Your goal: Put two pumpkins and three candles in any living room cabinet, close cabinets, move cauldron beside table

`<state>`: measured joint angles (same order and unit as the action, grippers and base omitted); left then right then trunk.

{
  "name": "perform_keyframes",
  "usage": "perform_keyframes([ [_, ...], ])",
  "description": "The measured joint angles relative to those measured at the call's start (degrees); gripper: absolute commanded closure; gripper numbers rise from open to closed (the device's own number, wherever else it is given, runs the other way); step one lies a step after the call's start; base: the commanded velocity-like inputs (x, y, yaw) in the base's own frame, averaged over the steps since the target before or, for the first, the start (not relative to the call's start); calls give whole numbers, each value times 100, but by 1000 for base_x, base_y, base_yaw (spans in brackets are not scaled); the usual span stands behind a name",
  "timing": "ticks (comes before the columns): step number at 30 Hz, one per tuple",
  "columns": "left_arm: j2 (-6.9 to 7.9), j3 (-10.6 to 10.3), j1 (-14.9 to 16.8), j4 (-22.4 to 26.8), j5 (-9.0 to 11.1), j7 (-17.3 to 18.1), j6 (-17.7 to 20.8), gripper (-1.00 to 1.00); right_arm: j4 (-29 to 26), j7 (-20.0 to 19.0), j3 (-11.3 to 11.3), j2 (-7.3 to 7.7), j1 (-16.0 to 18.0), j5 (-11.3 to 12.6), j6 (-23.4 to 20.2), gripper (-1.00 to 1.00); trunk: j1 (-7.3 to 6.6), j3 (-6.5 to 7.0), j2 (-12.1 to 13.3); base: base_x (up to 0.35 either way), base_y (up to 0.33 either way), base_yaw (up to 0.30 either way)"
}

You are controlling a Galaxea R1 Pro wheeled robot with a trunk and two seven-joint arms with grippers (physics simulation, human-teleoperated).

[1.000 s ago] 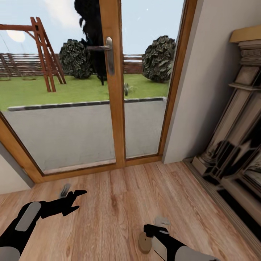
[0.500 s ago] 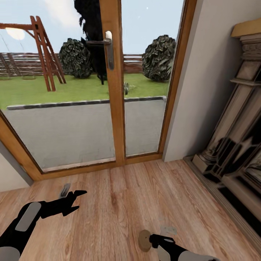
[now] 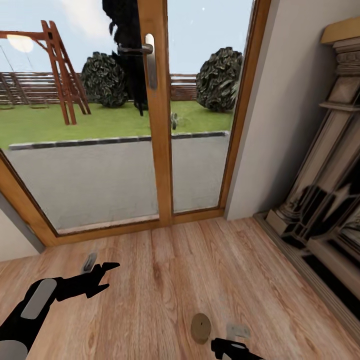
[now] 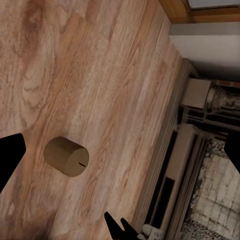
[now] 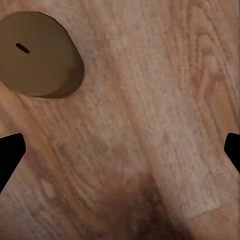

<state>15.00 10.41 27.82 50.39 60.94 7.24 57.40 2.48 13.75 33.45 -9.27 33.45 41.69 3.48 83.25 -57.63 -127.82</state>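
Candle (image 3: 200, 328) stands upright on the wood-plank floor (image 3: 165, 280), just beside right gripper (image 3: 226, 346), untouched; fingers apart. Left gripper (image 3: 106, 276) hovers open, empty. Farther: fireplace (image 3: 325, 200) at right, glass doors (image 3: 115, 150) beyond.

Open plank floor (image 3: 165, 270) all round the lone candle (image 3: 200, 328); fireplace (image 3: 325, 200) flanks right.

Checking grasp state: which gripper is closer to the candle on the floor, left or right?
The right gripper: it sits just beside the candle at the head view's bottom edge. The left gripper hangs well off to the candle's left, open and empty.
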Motion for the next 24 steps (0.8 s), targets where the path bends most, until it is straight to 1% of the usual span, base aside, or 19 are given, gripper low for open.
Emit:
perform_keyframes([
  [3, -3, 0, 0, 0, 0, 0, 0, -100, 1, 0, 2, 8, -90, 5, -3, -100, 66, -54, -120, 0, 0, 0],
  [11, -4, -4, 0, 37, 4, 0, 0, -100, 3, 0, 0, 12, -521, 6, -3, -100, 66, -54, -122, 0, 0, 0],
  [20, -2, 0, -13, 32, 12, 0, 0, -100, -6, 0, -3, 19, -583, 1, -2, -100, 66, -54, -122, 0, 0, 0],
  [21, 1, 0, -15, 25, 64, 0, 0, -100, -6, 0, -2, 19, -585, 3, -3, -100, 66, -54, -122, 0, 0, 0],
  [24, 3, -5, -16, 16, 213, 0, 0, -100, -6, 0, -2, 19, -584, 4, -3, -100, 1, -1, -3, 0, 0, 0],
])
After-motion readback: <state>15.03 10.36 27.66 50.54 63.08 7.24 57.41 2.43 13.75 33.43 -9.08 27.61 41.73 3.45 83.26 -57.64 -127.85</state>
